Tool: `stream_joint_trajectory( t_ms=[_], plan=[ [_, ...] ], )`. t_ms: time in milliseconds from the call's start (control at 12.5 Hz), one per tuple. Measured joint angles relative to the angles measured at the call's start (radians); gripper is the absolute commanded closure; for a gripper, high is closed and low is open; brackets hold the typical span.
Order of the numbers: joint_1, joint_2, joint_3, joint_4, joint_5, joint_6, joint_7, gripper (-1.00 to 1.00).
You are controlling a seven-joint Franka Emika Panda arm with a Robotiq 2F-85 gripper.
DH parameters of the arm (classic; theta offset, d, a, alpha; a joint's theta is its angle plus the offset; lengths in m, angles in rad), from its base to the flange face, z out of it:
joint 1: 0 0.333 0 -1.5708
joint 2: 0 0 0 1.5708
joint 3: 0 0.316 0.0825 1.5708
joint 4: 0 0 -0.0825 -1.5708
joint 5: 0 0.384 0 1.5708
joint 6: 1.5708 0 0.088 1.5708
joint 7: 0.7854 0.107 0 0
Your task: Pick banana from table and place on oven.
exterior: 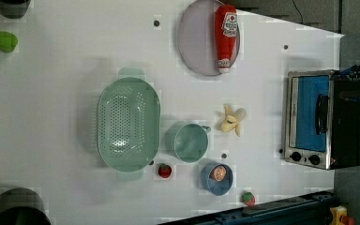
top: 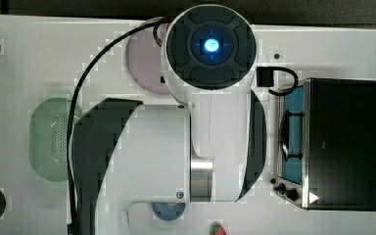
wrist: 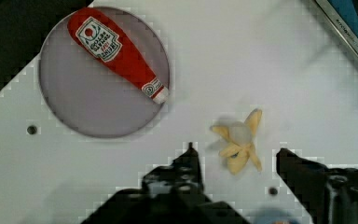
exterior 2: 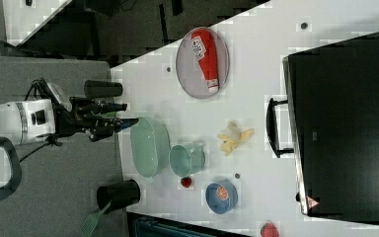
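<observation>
Lying flat on the white table (exterior: 51,108), the banana (exterior: 233,121) sits peel-splayed, free of any grip, between the green cup (exterior: 191,142) and the oven (exterior: 321,119), closer to the cup. Gripper (wrist: 235,156) hangs above the table with fingers spread apart, nothing between them; in the wrist view the banana (wrist: 240,142) shows in the gap between the dark fingertips (wrist: 190,161), on the surface below. In the right view the gripper (exterior 2: 121,116) is held well off the tabletop, over the banana. Oven stands at one table edge, door shut, black top (exterior 2: 345,123) bare. Ketchup bottle (exterior: 226,37) lies on the grey plate (exterior: 194,42) near the far table edge in the left view. Blue bowl (exterior: 207,183) holds an orange slice (exterior: 219,173); strawberry (exterior: 164,170) beside the colander (exterior: 128,123).
</observation>
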Motion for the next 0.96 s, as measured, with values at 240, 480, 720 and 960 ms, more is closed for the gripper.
stream_joint_trajectory(
  t_ms=[240, 480, 720, 960],
  plan=[
    [-0.015, -0.297, -0.018, -0.286, 0.013, -0.145, 0.094, -0.99],
    [-0.030, -0.422, -0.025, -0.286, 0.015, -0.121, 0.101, -1.00],
    [-0.035, -0.427, -0.021, -0.280, 0.009, -0.042, 0.101, -1.00],
    [-0.025, -0.350, -0.023, -0.390, 0.003, 0.129, 0.109, -1.00]
  ],
)
